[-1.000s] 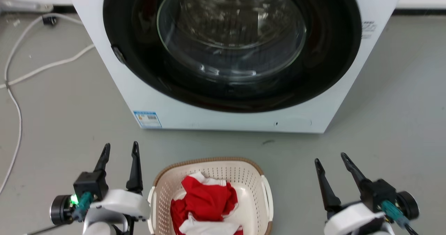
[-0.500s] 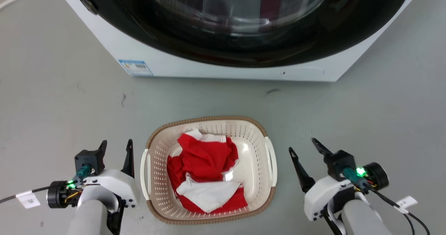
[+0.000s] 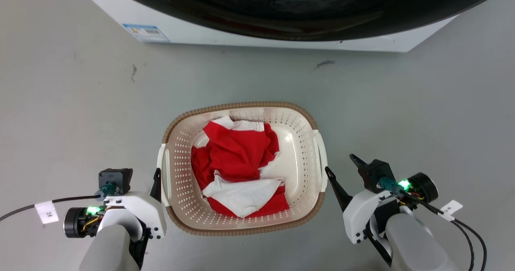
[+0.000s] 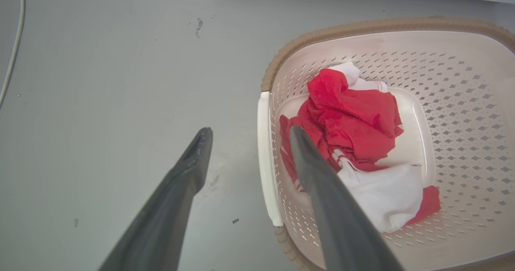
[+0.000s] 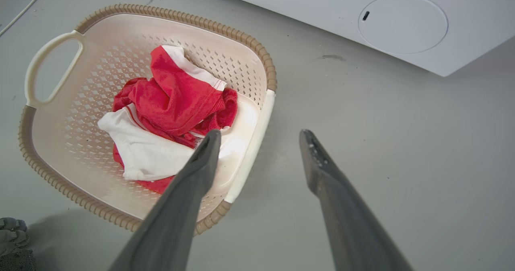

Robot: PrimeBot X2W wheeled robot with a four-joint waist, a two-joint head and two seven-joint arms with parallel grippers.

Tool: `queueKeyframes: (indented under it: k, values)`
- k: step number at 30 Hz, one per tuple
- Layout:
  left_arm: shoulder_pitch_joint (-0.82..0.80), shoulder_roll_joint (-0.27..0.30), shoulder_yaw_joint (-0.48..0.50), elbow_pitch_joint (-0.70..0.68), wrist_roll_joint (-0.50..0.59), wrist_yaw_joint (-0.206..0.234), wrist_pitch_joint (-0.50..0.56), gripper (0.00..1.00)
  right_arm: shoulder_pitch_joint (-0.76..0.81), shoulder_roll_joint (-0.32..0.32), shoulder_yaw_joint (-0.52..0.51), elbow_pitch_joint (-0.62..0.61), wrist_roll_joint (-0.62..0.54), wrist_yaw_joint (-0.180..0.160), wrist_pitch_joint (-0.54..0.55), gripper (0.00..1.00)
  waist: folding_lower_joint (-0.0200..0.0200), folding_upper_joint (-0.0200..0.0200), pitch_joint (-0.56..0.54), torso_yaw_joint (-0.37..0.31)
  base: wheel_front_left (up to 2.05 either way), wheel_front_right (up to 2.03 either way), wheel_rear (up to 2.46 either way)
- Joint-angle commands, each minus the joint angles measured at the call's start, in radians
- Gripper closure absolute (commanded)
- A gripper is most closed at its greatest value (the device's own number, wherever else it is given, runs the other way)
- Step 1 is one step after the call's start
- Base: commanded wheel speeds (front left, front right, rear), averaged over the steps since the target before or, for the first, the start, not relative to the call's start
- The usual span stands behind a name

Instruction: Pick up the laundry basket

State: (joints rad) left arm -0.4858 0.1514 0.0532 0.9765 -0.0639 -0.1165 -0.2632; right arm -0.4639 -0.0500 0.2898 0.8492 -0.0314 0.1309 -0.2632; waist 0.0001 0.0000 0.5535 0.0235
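The laundry basket (image 3: 249,103) is cream with a brown rim and stands on the grey floor, holding red and white clothes (image 3: 237,166). My left gripper (image 3: 136,173) is open beside its left white handle (image 3: 161,170). In the left wrist view that handle (image 4: 263,154) lies between the fingertips of the left gripper (image 4: 249,129), whose right finger overlaps the basket (image 4: 362,25). My right gripper (image 3: 339,162) is open just right of the right handle (image 3: 322,158). In the right wrist view the right gripper (image 5: 260,132) straddles that handle (image 5: 251,150) of the basket (image 5: 177,15). Neither gripper holds anything.
The white washing machine (image 3: 281,37) with its dark round door stands just beyond the basket; its lower front panel (image 5: 362,17) shows in the right wrist view. A pale cable (image 4: 12,42) lies on the floor far to the left. Bare grey floor surrounds the basket.
The head camera has tilted down, so the basket and washer shifted up the picture. Both grippers have come lower and inward, the right one most, to the basket's side handles.
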Motion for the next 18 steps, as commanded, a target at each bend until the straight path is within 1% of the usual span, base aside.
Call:
queueKeyframes:
  k: [1, 9, 18]
  values:
    - [-0.025, -0.001, -0.008, 0.021, 0.008, -0.004, -0.002, 0.00, -0.031, -0.001, 0.007, 0.020, 0.013, 0.000, -0.002, 0.00, -0.0001, 0.0000, 0.035, 0.008, 0.00, 0.00, 0.00]
    - [-0.089, -0.015, -0.034, 0.094, 0.003, -0.007, -0.002, 0.00, -0.100, -0.001, 0.032, 0.090, 0.020, 0.000, -0.002, 0.00, -0.0001, 0.0000, 0.116, 0.018, 0.00, 0.00, 0.00]
    - [-0.162, -0.027, -0.066, 0.140, 0.001, -0.010, -0.003, 0.00, -0.170, -0.001, 0.065, 0.164, 0.024, 0.000, -0.002, 0.00, -0.0001, 0.0000, 0.191, 0.034, 0.00, 0.00, 0.00]
